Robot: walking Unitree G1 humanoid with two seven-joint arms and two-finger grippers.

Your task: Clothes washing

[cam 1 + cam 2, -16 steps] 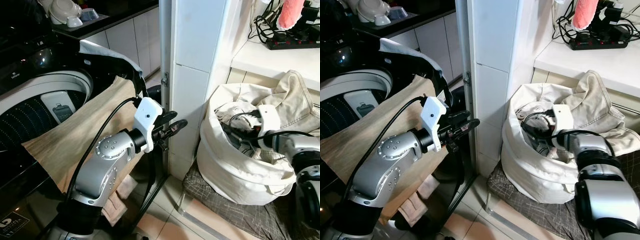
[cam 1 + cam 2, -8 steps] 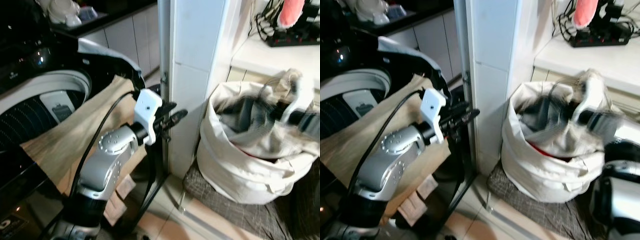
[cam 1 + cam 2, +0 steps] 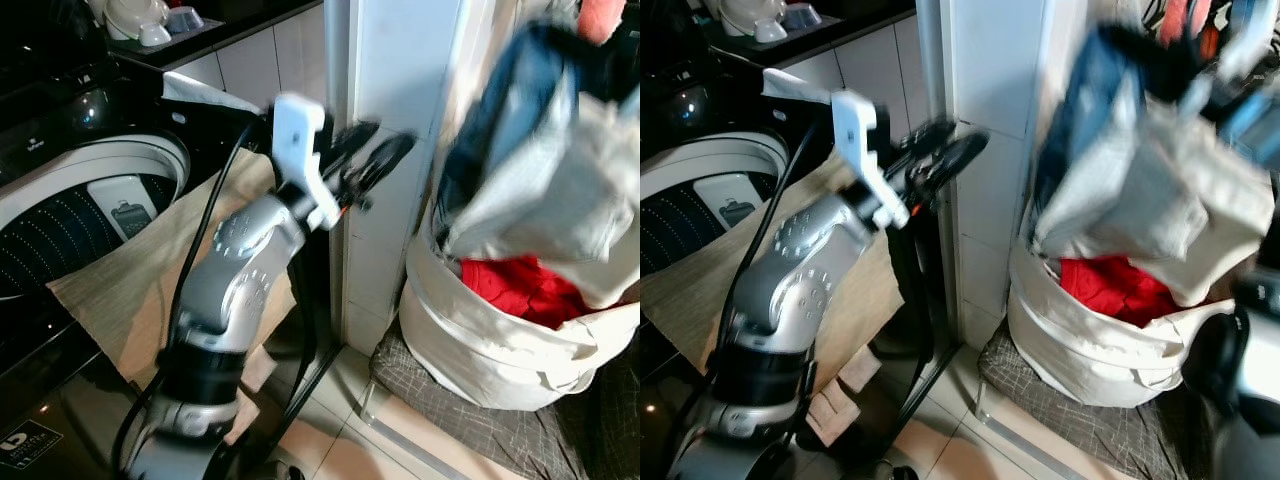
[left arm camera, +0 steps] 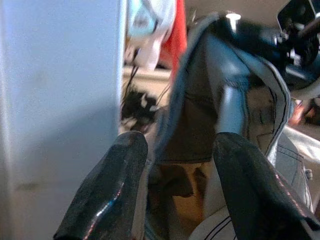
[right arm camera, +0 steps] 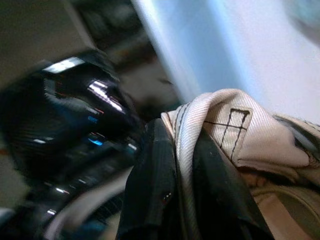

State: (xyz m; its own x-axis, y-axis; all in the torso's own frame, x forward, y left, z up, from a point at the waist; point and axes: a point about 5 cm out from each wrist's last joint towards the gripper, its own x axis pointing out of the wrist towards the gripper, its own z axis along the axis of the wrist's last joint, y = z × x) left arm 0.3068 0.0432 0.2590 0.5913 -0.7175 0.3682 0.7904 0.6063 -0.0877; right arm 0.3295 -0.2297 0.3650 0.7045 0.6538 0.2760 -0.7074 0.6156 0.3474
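Observation:
A bundle of clothes [image 3: 540, 160], blue denim and pale beige cloth, hangs blurred in the air above the white laundry bag [image 3: 480, 345]. My right gripper [image 5: 182, 150] is shut on a beige fold of that bundle. A red garment [image 3: 520, 285] lies in the bag's mouth. My left gripper [image 3: 375, 150] is raised beside the white pillar, open and holding nothing; in the left wrist view its fingers [image 4: 115, 190] point at the hanging clothes. The washing machine's drum opening [image 3: 60, 220] is at the left, with a tan cloth [image 3: 150, 270] draped over its front.
A white tiled pillar [image 3: 390, 90] stands between the washer and the bag. The bag rests on a grey patterned seat above the tile floor. Bowls [image 3: 140, 18] sit on the dark counter behind the washer.
My right gripper has pulled the clothes bundle up out of the bag, uncovering the red garment. My left arm has swung upward, its gripper now higher beside the pillar.

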